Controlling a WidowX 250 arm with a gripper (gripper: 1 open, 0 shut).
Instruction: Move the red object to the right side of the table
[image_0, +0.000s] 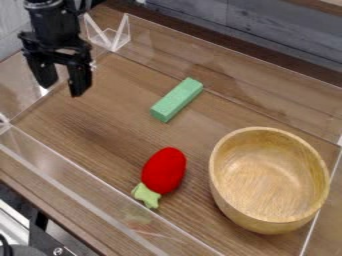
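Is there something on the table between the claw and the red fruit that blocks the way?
Nothing visible blocks it. The open claw hangs at the far left, and only bare table lies between it and the red fruit. The green block sits off to the side of that path, and the bowl is right of the fruit.

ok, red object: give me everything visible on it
The red object is a small rounded toy fruit, bright red and smooth, plastic-looking, with a pale green leafy tip pointing toward the near edge. It lies on its side on the table, near the front wall, just left of the wooden bowl without touching it. Nothing grips it; the gripper hangs open at the far left.
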